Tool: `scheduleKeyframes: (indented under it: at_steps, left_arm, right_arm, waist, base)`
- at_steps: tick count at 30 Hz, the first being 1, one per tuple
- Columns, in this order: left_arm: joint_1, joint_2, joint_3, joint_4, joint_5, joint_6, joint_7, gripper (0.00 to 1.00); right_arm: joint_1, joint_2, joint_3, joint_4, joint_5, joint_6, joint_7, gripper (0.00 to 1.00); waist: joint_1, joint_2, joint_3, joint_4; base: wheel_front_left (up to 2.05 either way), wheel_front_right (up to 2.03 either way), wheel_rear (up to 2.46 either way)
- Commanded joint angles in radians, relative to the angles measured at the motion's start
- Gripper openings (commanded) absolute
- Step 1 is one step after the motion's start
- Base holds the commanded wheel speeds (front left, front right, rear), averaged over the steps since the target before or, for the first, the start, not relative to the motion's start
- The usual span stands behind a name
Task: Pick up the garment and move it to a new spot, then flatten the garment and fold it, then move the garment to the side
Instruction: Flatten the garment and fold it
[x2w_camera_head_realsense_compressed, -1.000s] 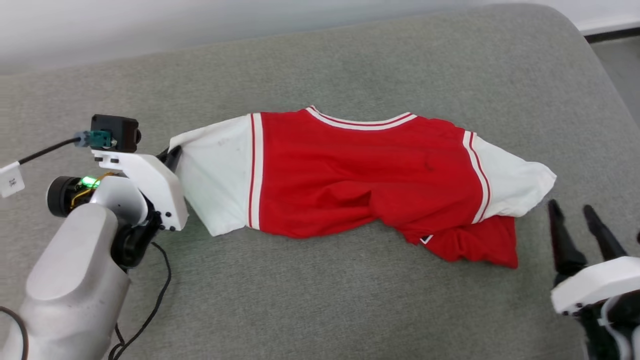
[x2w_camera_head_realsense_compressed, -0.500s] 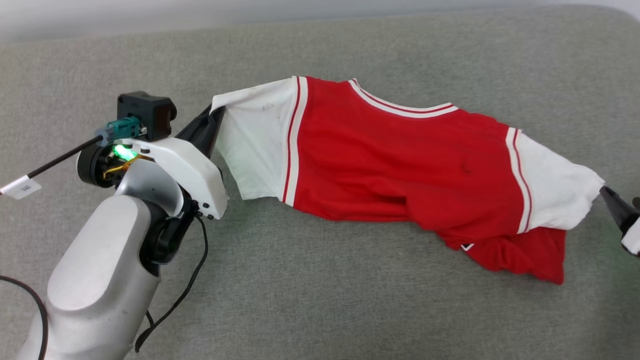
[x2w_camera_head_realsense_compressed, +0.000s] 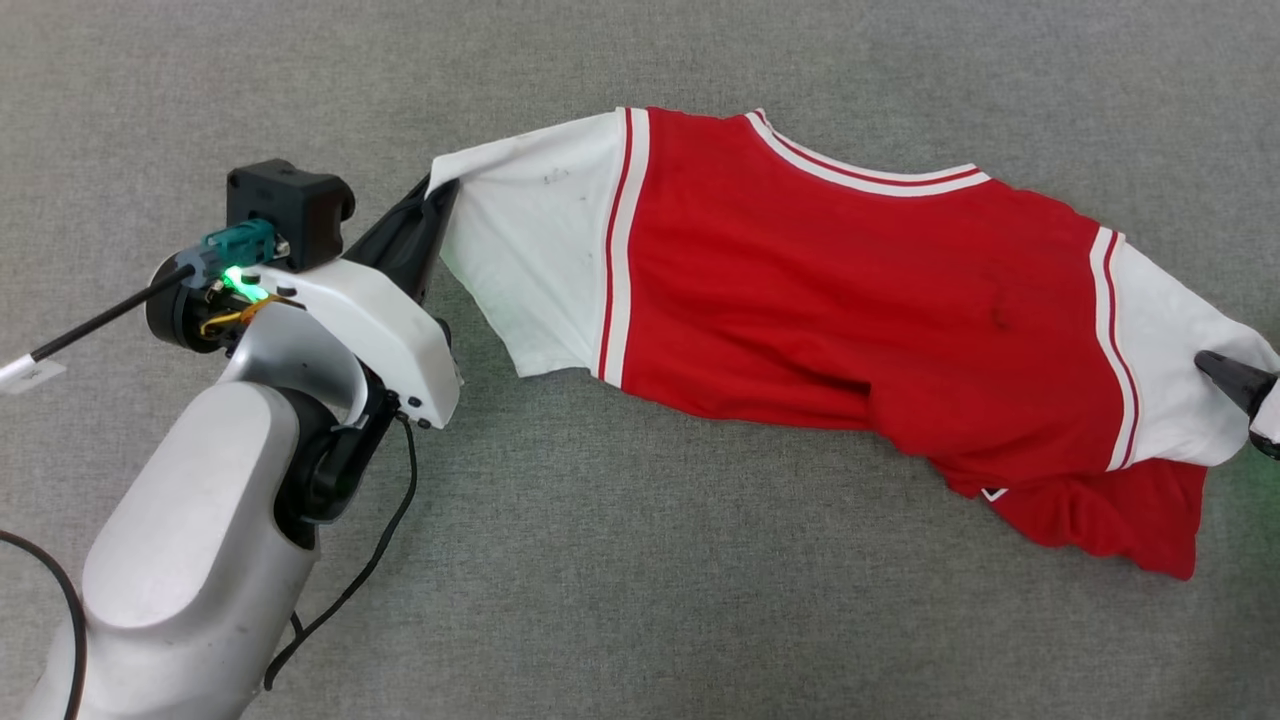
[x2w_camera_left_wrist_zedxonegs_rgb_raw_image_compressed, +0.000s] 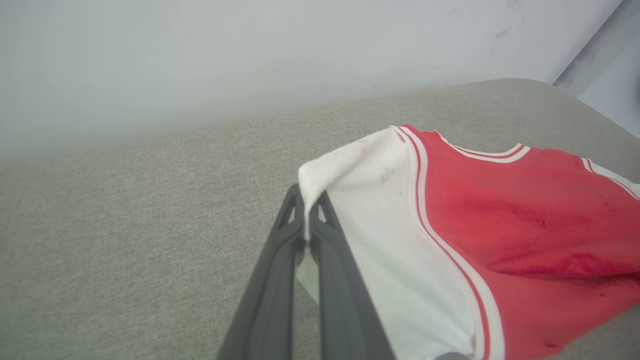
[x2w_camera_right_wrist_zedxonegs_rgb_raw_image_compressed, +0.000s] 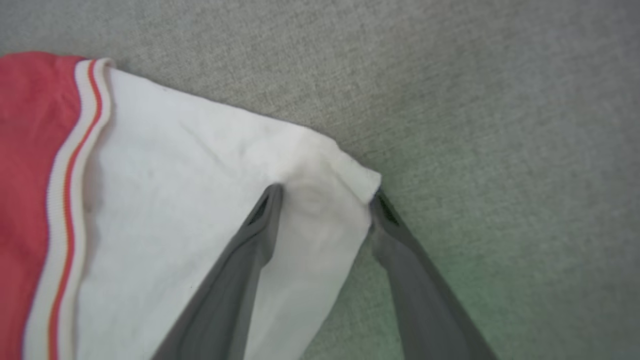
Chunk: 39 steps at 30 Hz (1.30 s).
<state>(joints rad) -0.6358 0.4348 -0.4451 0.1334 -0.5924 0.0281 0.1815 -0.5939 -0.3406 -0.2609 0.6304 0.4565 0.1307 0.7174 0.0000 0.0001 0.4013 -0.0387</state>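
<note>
The garment (x2w_camera_head_realsense_compressed: 850, 300), a red jersey with white short sleeves and striped trim, lies spread across the grey cushion, its lower hem bunched at the right. My left gripper (x2w_camera_head_realsense_compressed: 432, 200) is shut on the edge of the left white sleeve (x2w_camera_left_wrist_zedxonegs_rgb_raw_image_compressed: 370, 200), and the cloth is pinched between the fingertips of the left gripper (x2w_camera_left_wrist_zedxonegs_rgb_raw_image_compressed: 306, 202). At the frame's right edge my right gripper (x2w_camera_head_realsense_compressed: 1235, 385) reaches the right sleeve. In the right wrist view the right gripper (x2w_camera_right_wrist_zedxonegs_rgb_raw_image_compressed: 325, 192) is open and straddles the corner of that white sleeve (x2w_camera_right_wrist_zedxonegs_rgb_raw_image_compressed: 175, 165). One finger rests on the cloth and the other beside its edge.
A grey fabric cushion (x2w_camera_head_realsense_compressed: 640, 600) carries everything. A pale wall (x2w_camera_left_wrist_zedxonegs_rgb_raw_image_compressed: 250, 60) rises behind its far edge. My left forearm (x2w_camera_head_realsense_compressed: 190, 560) and its black cable (x2w_camera_head_realsense_compressed: 360, 580) cross the lower left.
The head camera has dropped and shifted, so the whole picture moved. My right gripper has come from below the right sleeve onto its corner. My left gripper has kept its hold.
</note>
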Motion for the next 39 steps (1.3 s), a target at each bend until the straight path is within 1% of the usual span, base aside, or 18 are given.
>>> scheduleKeyframes:
  at_steps: [1, 3, 5, 10, 12, 19, 24, 28, 31, 36, 39]
  left_arm:
    - [0.014, 0.006, 0.002, -0.004, 0.0, 0.006, -0.007, 0.0]
    - [0.019, 0.006, 0.0, -0.001, -0.003, 0.006, -0.009, 0.0]
    - [0.019, 0.008, 0.002, 0.001, -0.005, 0.006, -0.013, 0.0]
    - [0.022, 0.021, 0.021, 0.012, 0.0, 0.019, -0.039, 0.0]
    - [0.012, 0.027, 0.035, 0.015, 0.005, 0.029, -0.056, 0.0]
    - [-0.038, 0.039, 0.089, 0.048, 0.009, 0.064, -0.106, 0.0]
    - [-0.116, 0.04, 0.127, 0.104, -0.003, 0.081, -0.122, 0.0]
    - [-0.215, 0.043, 0.144, 0.177, -0.002, 0.065, -0.134, 0.0]
    - [-0.312, 0.045, 0.147, 0.238, 0.006, 0.052, -0.138, 0.0]
    - [-0.488, 0.047, 0.149, 0.333, 0.017, 0.023, -0.139, 0.0]
    - [-0.604, 0.065, 0.147, 0.377, 0.04, 0.007, -0.145, 0.0]
  right_arm:
    - [0.055, 0.069, 0.037, 0.074, 0.007, 0.0, 0.048, 0.0]
    - [0.052, 0.066, 0.041, 0.075, 0.01, 0.0, 0.049, 0.0]
    - [0.044, 0.038, 0.049, 0.046, -0.001, 0.0, 0.021, 0.0]
    - [0.003, -0.027, 0.084, -0.067, -0.031, 0.0, -0.065, 0.0]
    - [-0.008, -0.042, 0.106, -0.105, -0.044, 0.0, -0.098, 0.0]
    - [-0.038, -0.067, 0.179, -0.242, -0.083, 0.0, -0.205, 0.0]
    - [-0.11, -0.079, 0.23, -0.312, -0.109, 0.0, -0.27, 0.0]
    - [-0.207, -0.082, 0.266, -0.317, -0.123, 0.0, -0.314, 0.0]
    - [-0.305, -0.09, 0.287, -0.298, -0.134, 0.0, -0.344, 0.0]
    - [-0.489, -0.089, 0.291, -0.239, -0.141, -0.001, -0.398, 0.0]
    - [-0.601, -0.085, 0.293, -0.209, -0.148, -0.001, -0.436, 0.0]
  waist:
    - [0.0, -0.0001, -0.004, -0.001]
    - [0.0, -0.0001, -0.014, -0.005]
    - [0.0, -0.0001, -0.024, -0.007]
    - [0.0, -0.0001, -0.07, -0.021]
    - [0.0, -0.0001, -0.095, -0.025]
    - [0.0, -0.0001, -0.177, -0.026]
    - [0.0, -0.0001, -0.221, -0.022]
    - [0.0, -0.0001, -0.225, -0.019]
    - [0.0, -0.0001, -0.203, -0.016]
    - [0.0, -0.0001, -0.128, -0.011]
    - [0.0, -0.0001, -0.067, -0.013]
  base:
    - [0.0, 0.0, 0.0]
    - [0.0, 0.0, 0.0]
    - [0.0, 0.0, 0.0]
    - [0.0, 0.0, 0.0]
    - [0.0, 0.0, 0.0]
    - [0.0, 0.0, 0.0]
    - [0.0, 0.0, 0.0]
    - [0.0, 0.0, 0.0]
    - [0.0, 0.0, 0.0]
    - [0.0, 0.0, 0.0]
    - [0.0, 0.0, 0.0]
